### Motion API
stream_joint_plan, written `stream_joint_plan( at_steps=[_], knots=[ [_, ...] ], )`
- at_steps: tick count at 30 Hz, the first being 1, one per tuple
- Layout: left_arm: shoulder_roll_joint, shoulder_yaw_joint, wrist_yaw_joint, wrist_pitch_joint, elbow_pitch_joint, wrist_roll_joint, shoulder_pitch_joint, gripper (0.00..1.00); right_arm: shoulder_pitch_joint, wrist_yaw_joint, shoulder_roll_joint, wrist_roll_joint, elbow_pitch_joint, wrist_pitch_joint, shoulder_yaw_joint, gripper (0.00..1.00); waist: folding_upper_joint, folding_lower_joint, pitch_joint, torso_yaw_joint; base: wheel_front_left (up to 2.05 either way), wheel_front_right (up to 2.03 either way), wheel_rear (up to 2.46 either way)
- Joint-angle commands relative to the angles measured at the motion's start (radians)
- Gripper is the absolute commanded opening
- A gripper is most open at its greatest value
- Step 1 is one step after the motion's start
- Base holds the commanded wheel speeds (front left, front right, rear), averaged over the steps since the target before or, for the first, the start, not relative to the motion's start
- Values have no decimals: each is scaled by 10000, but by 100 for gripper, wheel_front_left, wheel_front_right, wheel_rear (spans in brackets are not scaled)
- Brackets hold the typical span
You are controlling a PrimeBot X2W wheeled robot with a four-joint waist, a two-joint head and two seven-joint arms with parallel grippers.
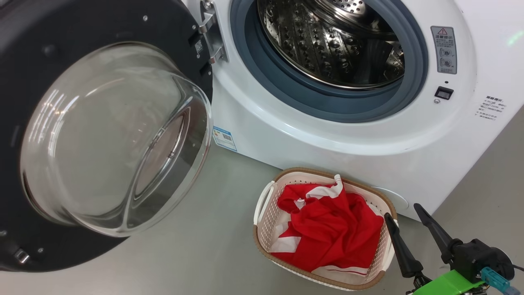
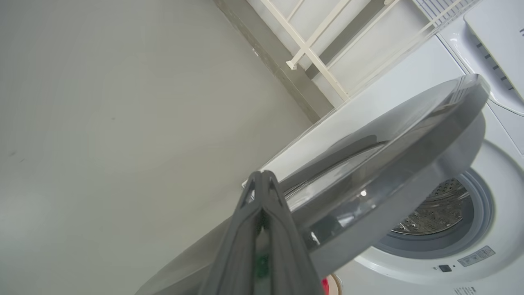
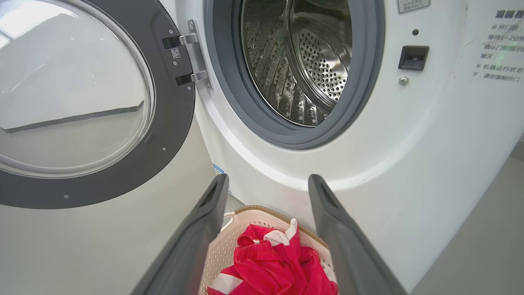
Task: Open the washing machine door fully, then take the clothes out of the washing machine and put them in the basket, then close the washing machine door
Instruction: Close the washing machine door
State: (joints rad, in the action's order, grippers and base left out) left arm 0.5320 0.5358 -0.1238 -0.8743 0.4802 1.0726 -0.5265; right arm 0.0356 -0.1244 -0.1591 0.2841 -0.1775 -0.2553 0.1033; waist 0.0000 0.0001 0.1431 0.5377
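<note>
Pale grey floor (image 1: pixel 196 254) lies in front of a white washing machine (image 1: pixel 286 135).

Head view: the washing machine door (image 1: pixel 110 139) is swung wide to the left on its hinge, a black rim around a clear bulging glass bowl. The steel drum (image 1: pixel 327 45) looks empty. The basket (image 1: pixel 268 221), cream with a brown rim, stands on the floor close against the machine's foot. The clothes (image 1: pixel 331 229), crumpled red fabric with white panels, lie inside it. The right gripper (image 1: pixel 402 212) sits just beside the basket's right edge, jaws wide apart and holding nothing.

Left wrist view: the left gripper (image 2: pixel 262 177) has its jaws pressed together, empty. Its tips are close to the door's outer face; whether they touch it cannot be told.

Right wrist view: the spread jaws frame the basket from above, with the bare drum beyond.

Judging from this, opening and unloading seem done, and closing the door is left.
</note>
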Motion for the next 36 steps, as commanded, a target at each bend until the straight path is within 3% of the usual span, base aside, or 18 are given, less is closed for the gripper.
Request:
stream_joint_plan(
  at_steps=[1,17,36],
  knots=[
    [644,88,-67,-360,-525,197,171,0,-232,-63,-87,-147,261,-65,125,100,0,-1,-19,-2,0,0,0],
    [483,-669,-68,-2020,-3584,2129,1509,0,13,-63,108,-142,277,-65,-57,100,0,-1,-433,-132,0,0,0],
    [77,-3531,-69,-2247,-6221,3069,909,0,407,-63,357,-214,436,-65,-358,100,0,-1,-676,-307,0,0,0]
  ],
)
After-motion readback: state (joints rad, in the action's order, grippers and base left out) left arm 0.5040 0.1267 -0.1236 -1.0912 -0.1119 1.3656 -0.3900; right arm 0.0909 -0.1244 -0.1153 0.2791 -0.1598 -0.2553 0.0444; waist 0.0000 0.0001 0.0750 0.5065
